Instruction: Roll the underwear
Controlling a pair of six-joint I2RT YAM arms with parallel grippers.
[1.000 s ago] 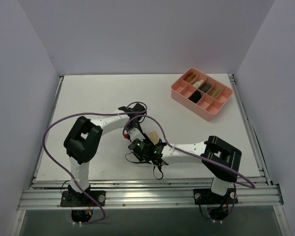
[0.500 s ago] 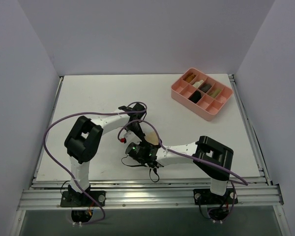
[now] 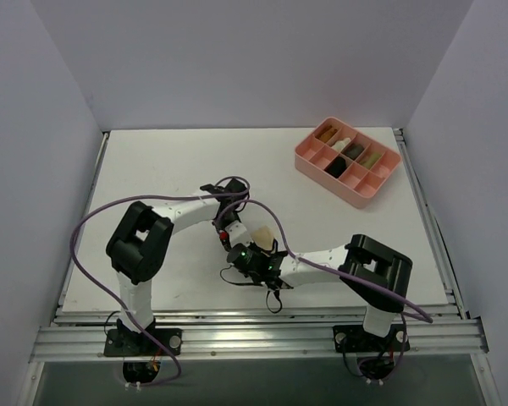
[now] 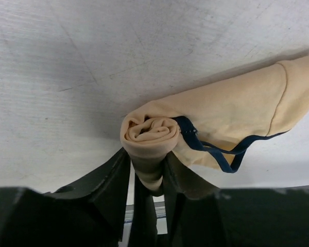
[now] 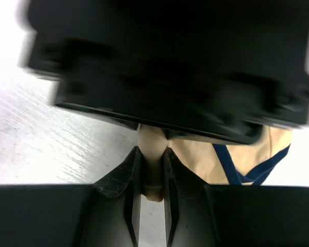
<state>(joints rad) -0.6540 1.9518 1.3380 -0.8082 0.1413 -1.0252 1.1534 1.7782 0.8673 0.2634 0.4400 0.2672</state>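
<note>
The underwear (image 4: pixel 232 110) is tan cloth with dark blue trim, partly wound into a tight roll at its left end. My left gripper (image 4: pixel 147 157) is opening around that roll, one finger on each side. In the right wrist view my right gripper (image 5: pixel 152 154) is shut on the same rolled end of the underwear (image 5: pixel 195 159), with the dark, blurred body of the left gripper just above it. From the top view both grippers, the left gripper (image 3: pixel 230 230) and the right gripper (image 3: pixel 252 254), meet at the underwear (image 3: pixel 261 232) near the table's front middle, and they hide most of it.
A pink divided tray (image 3: pixel 326 183) holding several rolled cloths stands at the back right of the white table. Purple cables loop over both arms. Grey walls close in the left, back and right sides.
My right gripper has closed onto the rolled end, and its wrist shifted slightly right. The left wrist has moved a little to the left.
</note>
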